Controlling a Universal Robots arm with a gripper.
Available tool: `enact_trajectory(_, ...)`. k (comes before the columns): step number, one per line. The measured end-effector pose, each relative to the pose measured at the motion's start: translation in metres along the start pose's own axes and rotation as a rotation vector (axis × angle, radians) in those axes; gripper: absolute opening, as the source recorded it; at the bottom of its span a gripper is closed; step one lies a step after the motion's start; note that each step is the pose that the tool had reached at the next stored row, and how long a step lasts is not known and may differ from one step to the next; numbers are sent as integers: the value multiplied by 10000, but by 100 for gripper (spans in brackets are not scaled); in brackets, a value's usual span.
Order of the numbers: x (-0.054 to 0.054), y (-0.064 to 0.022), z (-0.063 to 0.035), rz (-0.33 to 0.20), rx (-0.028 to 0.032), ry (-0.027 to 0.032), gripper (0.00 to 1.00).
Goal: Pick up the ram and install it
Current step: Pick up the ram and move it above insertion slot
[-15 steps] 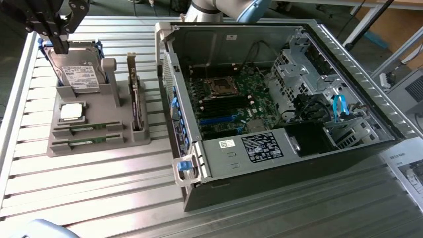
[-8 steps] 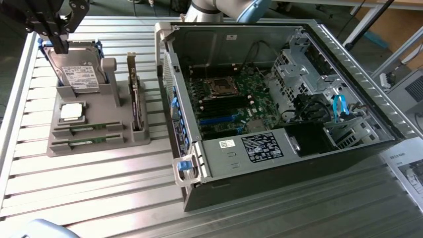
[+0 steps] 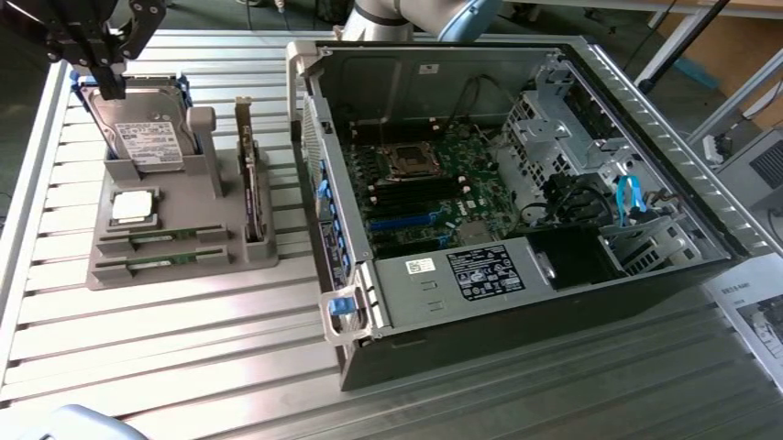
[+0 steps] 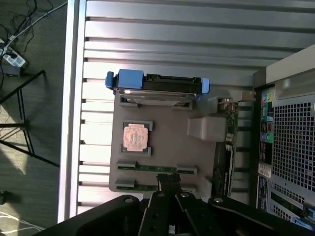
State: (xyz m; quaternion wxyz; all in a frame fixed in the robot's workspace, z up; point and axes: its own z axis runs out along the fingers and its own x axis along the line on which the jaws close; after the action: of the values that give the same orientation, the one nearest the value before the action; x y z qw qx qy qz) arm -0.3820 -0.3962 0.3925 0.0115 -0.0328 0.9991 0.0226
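The ram comes as two thin green sticks. Both stand on edge in parallel slots at the front edge of a grey holder, the second stick just beside the first. The holder sits on the slatted metal table, at the exterior view's left.

The same holder carries one silver hard drive with blue rails, standing upright at the back. One square processor chip lies flat between the drive and the sticks. One taller card with a metal bracket stands on edge along the side nearest the computer.

One open computer case stands at the exterior view's right, well apart from the sticks. Its motherboard is exposed, with a row of long dark and blue slots on it. I cannot count those slots surely from here.

There is one gripper. In the exterior view it hangs over the top of the hard drive. In the wrist view its dark fingers are pressed together, with no gap between the tips. It appears to hold nothing. In that view the tips line up over the stick nearer the holder's edge, though it seems to be raised clear of both sticks rather than touching them.
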Motion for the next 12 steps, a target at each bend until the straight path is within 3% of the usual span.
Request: enact_trajectory(12, 0, 0, 0, -1475, -36, 66, 10)
